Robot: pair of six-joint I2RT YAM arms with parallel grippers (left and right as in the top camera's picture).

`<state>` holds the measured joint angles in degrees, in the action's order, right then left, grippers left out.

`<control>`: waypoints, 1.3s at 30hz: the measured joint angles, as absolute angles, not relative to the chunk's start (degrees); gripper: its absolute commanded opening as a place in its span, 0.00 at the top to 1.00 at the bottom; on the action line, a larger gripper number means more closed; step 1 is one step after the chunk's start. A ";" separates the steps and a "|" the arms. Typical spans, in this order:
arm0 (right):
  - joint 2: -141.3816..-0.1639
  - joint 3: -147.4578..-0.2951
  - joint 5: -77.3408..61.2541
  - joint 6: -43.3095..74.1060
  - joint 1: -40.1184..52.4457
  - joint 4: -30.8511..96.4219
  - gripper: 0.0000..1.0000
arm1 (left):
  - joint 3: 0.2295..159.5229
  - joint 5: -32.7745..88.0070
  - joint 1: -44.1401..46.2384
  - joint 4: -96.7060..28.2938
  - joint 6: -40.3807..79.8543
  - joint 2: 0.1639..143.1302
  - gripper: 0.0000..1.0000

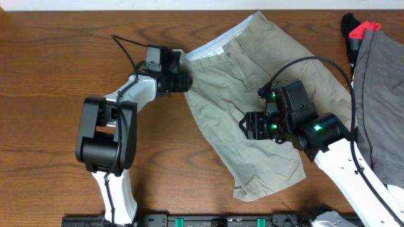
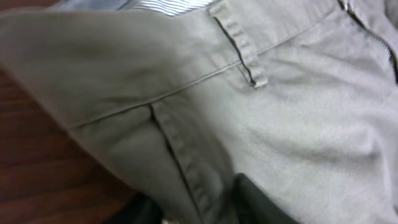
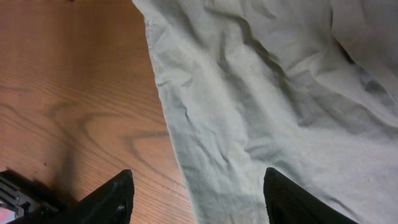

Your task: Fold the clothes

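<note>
Fingers on both arms sit over the same garment on the wooden table [image 1: 50, 57], which has bare board to the left and along the near edge. The shorts [image 1: 252, 82] lie flat and unfolded across the middle. Their long axis slants from the waistband at the far side down to a leg hem near the front right. A grey garment [image 1: 385, 82] and a black and red cloth [image 1: 360, 28] crowd the right edge, so I judge the open room for folding lies to the left.

The right gripper [image 1: 248, 126] hovers above the near leg with its fingers [image 3: 115, 199] spread wide and holding nothing. In the wrist view the leg's left edge runs between them, with wood to one side and cloth to the other.

The left gripper [image 1: 183, 70] is at the waistband's left corner, the nearer arm to that end. Its fingers [image 2: 261, 205] show only as dark tips under raised cloth. The cloth just below the waistband [image 2: 155, 68] passes between them, but I cannot tell whether they are clamped on it. A belt loop [image 2: 239, 46] sits just past them.
</note>
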<state>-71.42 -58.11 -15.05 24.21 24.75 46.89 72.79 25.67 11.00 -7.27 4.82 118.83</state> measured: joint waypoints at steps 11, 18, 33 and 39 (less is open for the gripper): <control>-71.40 -58.11 -14.66 24.62 24.75 47.81 0.36 | 74.46 12.62 9.17 -20.16 9.43 117.23 0.94; -72.14 -58.11 -8.97 25.26 24.21 51.35 0.34 | 74.48 3.84 -0.95 -39.46 15.51 114.21 0.94; -91.96 -58.08 -7.27 29.06 19.62 49.30 0.31 | 73.84 -6.13 -7.88 -59.40 22.11 108.25 0.53; -92.20 -57.95 -5.54 31.07 15.25 36.32 0.87 | 73.73 -6.17 -7.86 -56.64 22.04 97.84 0.65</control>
